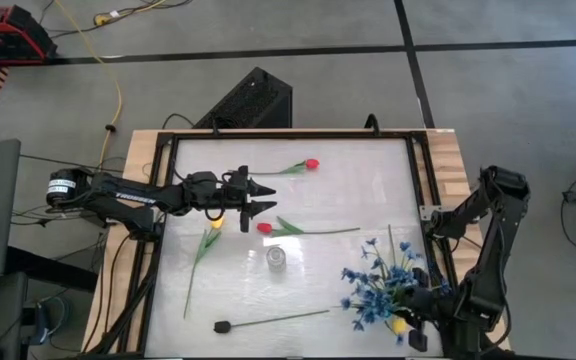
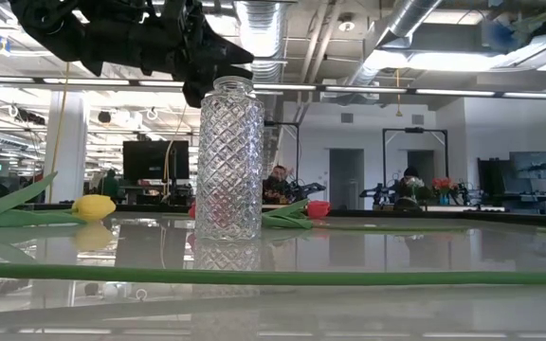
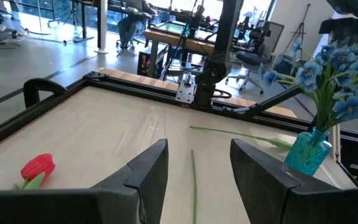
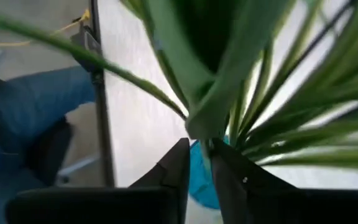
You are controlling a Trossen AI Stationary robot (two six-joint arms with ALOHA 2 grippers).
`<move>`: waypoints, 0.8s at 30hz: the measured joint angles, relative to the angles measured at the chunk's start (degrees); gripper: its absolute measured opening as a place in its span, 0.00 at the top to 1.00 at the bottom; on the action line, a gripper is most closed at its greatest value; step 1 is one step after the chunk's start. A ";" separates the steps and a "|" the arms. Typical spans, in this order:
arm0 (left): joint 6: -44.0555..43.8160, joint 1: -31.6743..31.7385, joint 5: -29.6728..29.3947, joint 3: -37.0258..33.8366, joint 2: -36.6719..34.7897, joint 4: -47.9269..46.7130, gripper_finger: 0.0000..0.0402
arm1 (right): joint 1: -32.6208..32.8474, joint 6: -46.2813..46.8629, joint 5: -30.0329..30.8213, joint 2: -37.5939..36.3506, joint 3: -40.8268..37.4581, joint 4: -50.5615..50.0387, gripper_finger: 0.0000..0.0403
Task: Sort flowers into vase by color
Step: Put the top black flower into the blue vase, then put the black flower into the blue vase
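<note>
My left gripper [image 1: 264, 198] hangs open above the table's middle, higher than the top of the clear glass vase [image 1: 275, 258] [image 2: 227, 156]. One red tulip [image 1: 311, 164] lies beyond it and another [image 1: 264, 228] just nearer. A yellow tulip [image 1: 213, 232] [image 2: 93, 206] and a black-headed stem [image 1: 223, 326] also lie flat on the table. In the left wrist view a red tulip head [image 3: 37, 168] and a thin stem [image 3: 193, 180] show ahead of the gripper [image 3: 194, 171]. Blue blossoms [image 1: 380, 280] stand in a blue vase [image 3: 308, 154]. My right gripper [image 1: 413, 330] [image 4: 202, 163] is at that vase, shut on a second yellow tulip [image 1: 399, 325]. My right gripper pinches a green stem [image 4: 199, 135] between its two fingers, directly above the blue vase's mouth [image 4: 197, 183], among leaves and other stems. The yellow head shows beside the gripper in the high view. How far back the stem reaches is hidden.
A black frame [image 1: 158, 190] rims the white table, with wooden borders [image 1: 453, 160] outside it. The right arm [image 1: 493, 230] stands at the table's right edge. Bare room lies at the far right and between the glass vase and the blue flowers.
</note>
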 joint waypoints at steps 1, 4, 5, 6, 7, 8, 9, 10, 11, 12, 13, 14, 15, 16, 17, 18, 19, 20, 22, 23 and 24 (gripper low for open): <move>0.00 0.00 0.00 0.00 0.00 0.17 0.60 | -0.19 0.75 -0.88 -0.79 0.00 0.14 0.76; 0.00 0.00 -0.02 0.00 0.00 0.61 0.60 | -0.37 1.83 -5.40 -3.45 0.43 0.17 0.72; 0.01 0.00 -0.02 0.00 0.00 0.67 0.60 | -0.39 1.85 -7.11 -4.38 0.71 0.18 0.71; 0.13 0.00 -0.02 0.00 0.00 0.68 0.60 | -0.56 1.94 -8.44 -5.39 0.95 0.21 0.70; 0.40 0.00 -0.04 0.00 0.00 0.68 0.60 | -0.79 1.96 -9.48 -6.43 1.17 0.23 0.69; 0.46 0.00 -0.04 0.00 0.00 0.67 0.60 | -0.97 1.94 -10.09 -7.40 1.44 0.24 0.69; 0.51 0.00 -0.02 0.00 0.00 0.66 0.60 | -1.11 1.95 -10.70 -8.29 1.65 0.26 0.68; 0.59 0.00 -0.02 0.00 0.00 0.65 0.60 | -1.37 1.94 -11.15 -9.14 1.89 0.24 0.68; 0.60 0.00 -0.02 0.00 0.00 0.53 0.60 | -1.79 1.94 -11.88 -9.94 2.11 0.43 0.68; 0.60 0.00 0.07 0.00 0.00 0.27 0.60 | -2.30 1.92 -12.45 -10.83 2.43 0.52 0.69; 0.61 0.00 0.54 0.00 0.00 -0.33 0.60 | -2.67 1.92 -12.70 -11.68 2.81 0.78 0.69; 0.61 0.01 1.12 0.00 0.00 -0.99 0.60 | -3.01 1.91 -12.90 -12.55 3.21 1.23 0.69; 0.61 0.06 1.79 0.00 0.00 -1.63 0.60 | -3.27 1.77 -13.24 -13.47 3.70 1.71 0.69; 0.61 0.14 2.60 0.00 0.00 -2.27 0.60 | -3.50 1.27 -13.58 -14.34 4.20 2.39 0.69; 0.61 0.16 3.83 0.00 0.00 -2.79 0.60 | -3.70 0.27 -13.59 -15.11 4.71 3.24 0.69; 0.64 0.20 5.39 0.00 0.00 -3.64 0.60 | -3.76 -1.27 -13.57 -15.81 5.31 4.57 0.70; 0.84 0.20 7.12 0.00 0.00 -4.59 0.60 | -3.80 -3.43 -13.55 -16.49 6.05 6.03 0.70; 1.05 0.20 8.98 0.00 0.00 -5.49 0.60 | -3.86 -6.64 -13.51 -17.05 6.82 7.68 0.70; 1.05 0.18 12.51 0.00 0.00 -7.10 0.60 | -4.27 -15.24 -13.47 -18.16 8.21 12.11 0.70; 1.03 0.17 14.02 0.00 0.00 -7.79 0.60 | -4.43 -20.48 -13.46 -18.63 8.97 14.82 0.70; 1.01 0.17 15.05 0.00 0.00 -8.54 0.60 | -4.48 -25.66 -13.38 -19.06 9.72 17.17 0.70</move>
